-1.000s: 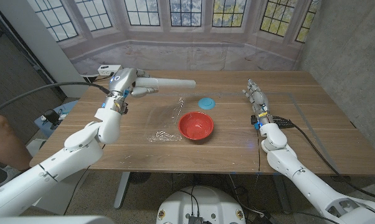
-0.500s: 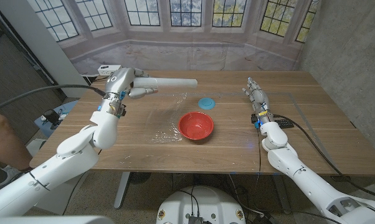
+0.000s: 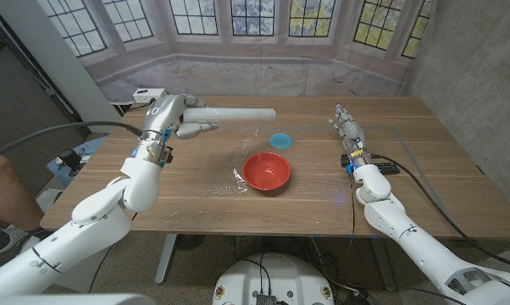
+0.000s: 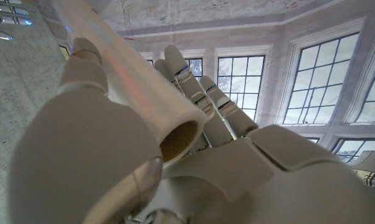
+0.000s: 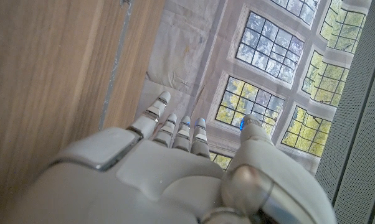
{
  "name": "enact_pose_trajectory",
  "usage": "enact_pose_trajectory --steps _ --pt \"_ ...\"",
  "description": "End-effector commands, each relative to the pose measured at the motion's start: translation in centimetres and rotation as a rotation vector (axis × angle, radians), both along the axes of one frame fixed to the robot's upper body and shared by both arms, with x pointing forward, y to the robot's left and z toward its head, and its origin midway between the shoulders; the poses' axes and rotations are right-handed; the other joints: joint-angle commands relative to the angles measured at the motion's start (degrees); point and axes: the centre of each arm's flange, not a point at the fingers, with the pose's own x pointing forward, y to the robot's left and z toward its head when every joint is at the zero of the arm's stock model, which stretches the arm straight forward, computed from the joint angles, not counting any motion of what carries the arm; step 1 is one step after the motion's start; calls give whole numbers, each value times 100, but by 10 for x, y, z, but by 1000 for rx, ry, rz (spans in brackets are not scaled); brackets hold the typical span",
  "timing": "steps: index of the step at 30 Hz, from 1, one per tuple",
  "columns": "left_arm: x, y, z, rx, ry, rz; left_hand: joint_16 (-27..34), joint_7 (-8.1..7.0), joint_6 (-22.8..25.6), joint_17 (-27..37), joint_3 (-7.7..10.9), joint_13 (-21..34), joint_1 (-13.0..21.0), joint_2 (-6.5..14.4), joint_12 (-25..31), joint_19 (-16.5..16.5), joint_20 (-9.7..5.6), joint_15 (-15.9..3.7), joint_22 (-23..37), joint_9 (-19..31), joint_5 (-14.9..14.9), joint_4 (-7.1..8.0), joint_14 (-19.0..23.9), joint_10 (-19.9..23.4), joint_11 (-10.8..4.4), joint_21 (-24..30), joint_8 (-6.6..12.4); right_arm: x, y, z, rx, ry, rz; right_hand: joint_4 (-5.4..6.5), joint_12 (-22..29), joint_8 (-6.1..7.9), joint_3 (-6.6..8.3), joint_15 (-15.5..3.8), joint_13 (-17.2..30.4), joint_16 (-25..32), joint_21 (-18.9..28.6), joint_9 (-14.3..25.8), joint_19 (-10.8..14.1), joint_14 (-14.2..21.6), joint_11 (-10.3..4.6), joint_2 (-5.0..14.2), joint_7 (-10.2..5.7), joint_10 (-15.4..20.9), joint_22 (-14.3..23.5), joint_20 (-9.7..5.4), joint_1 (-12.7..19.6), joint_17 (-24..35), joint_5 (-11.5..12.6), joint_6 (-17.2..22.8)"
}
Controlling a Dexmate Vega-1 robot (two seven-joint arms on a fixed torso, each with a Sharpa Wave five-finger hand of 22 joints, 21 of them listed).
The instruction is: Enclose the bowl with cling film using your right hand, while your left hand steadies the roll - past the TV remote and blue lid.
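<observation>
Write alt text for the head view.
The left hand holds a cling film roll above a wooden table, film trailing towards a red bowl. A blue lid lies behind the bowl; the right hand waits open.

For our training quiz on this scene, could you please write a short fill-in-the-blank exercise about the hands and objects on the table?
1. The roll of cling film is held above the table by the ____ hand.
2. The bowl on the table is ____ in colour.
3. The small blue lid lies just beyond the ____.
4. The right hand holds ____.

Missing words: left; red; bowl; nothing
</observation>
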Motion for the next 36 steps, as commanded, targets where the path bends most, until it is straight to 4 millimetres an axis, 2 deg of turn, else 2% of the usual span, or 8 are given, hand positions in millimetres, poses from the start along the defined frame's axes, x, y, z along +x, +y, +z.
enact_pose_trajectory --steps 1,18,36 --pt "-11 -20 -4 18 2 -83 -20 14 28 18 -28 32 1418 1453 -22 -23 14 -4 24 25 43 16 23 43 10 -12 25 -6 -6 -1 -4 -4 -13 8 29 24 -12 -233 11 22 18 21 29 43 -14 5 21 29 23 18 35 15 16 44" --pt "-16 -52 -1 45 22 -227 -25 25 34 20 -68 71 1416 1478 -50 -38 17 -3 25 28 48 21 23 50 4 -12 37 -18 -16 -7 12 -17 -36 8 26 22 -10 -237 11 22 18 22 30 42 -18 9 15 21 23 17 41 15 16 38" --pt "-25 -59 -6 41 32 -290 -40 29 23 16 -111 109 1392 1502 -86 -44 17 10 25 30 52 31 15 53 23 -10 44 -26 -14 -9 15 -29 -47 8 21 18 -8 -242 11 21 18 22 32 42 -22 11 16 4 23 17 47 15 16 26"
